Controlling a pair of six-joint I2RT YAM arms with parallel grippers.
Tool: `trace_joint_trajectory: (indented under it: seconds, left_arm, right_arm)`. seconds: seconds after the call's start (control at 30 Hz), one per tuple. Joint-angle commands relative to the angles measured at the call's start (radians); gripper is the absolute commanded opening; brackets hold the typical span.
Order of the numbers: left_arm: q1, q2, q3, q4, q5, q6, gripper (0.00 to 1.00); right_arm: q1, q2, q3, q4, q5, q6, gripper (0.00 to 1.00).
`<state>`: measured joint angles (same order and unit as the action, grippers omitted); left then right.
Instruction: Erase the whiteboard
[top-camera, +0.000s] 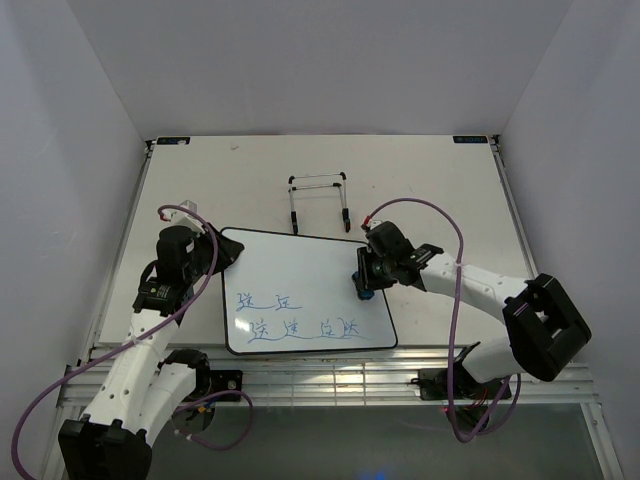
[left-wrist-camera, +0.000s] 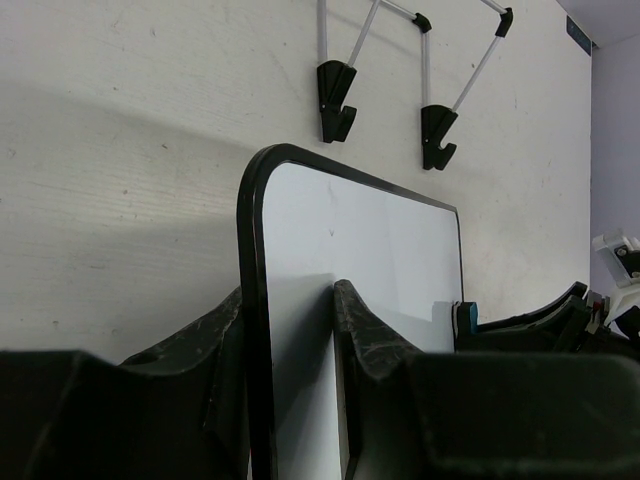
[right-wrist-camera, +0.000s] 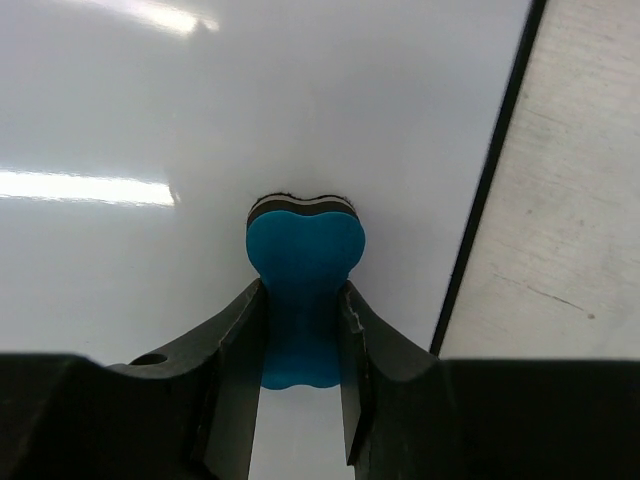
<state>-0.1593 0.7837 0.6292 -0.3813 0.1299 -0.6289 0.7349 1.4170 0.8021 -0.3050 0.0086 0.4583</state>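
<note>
Glossy, smooth whiteboard (right-wrist-camera: 150, 100) reflecting lamps; matt, faintly scuffed table (left-wrist-camera: 120, 150); matt blue eraser (right-wrist-camera: 305, 260), dark underlayer.

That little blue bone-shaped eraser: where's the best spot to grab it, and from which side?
Grip the eraser at its narrow waist, coming down from above the whiteboard. The bone shape pinches in at the middle, so the wider ends on either side should keep it from slipping out. The right tool holds it exactly that way.

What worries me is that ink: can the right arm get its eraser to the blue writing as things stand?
Probably yes. The right gripper holds the eraser over the whiteboard near its right edge; only bare board separates it from the blue writing.
</note>
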Motion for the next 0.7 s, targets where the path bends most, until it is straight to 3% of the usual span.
trace_joint_trajectory:
  seconds: [0.0, 0.23, 0.33, 0.4, 0.5, 0.67]
  left_arm:
    - [-0.009, -0.014, 0.029, 0.030, -0.146, 0.132, 0.00]
    - [-0.009, -0.008, 0.030, 0.024, -0.167, 0.118, 0.00]
    - [-0.009, -0.004, 0.027, 0.030, -0.154, 0.120, 0.00]
    - [-0.009, 0.000, 0.027, 0.036, -0.144, 0.120, 0.00]
    - [-0.011, 0.005, 0.027, 0.036, -0.142, 0.117, 0.00]
    - [-0.009, -0.001, 0.021, 0.038, -0.135, 0.104, 0.00]
  right_arm:
    - [-0.015, 0.034, -0.108, -0.227, 0.064, -0.046, 0.08]
    - [-0.057, -0.036, -0.159, -0.221, 0.013, -0.081, 0.08]
    - [-0.026, -0.071, -0.139, -0.142, -0.166, -0.109, 0.08]
    - [0.062, -0.090, -0.110, -0.038, -0.263, -0.092, 0.08]
    - [0.218, -0.069, 0.020, 0.036, -0.257, -0.047, 0.08]
    - [0.421, 0.166, 0.387, 0.038, -0.181, 0.003, 0.08]
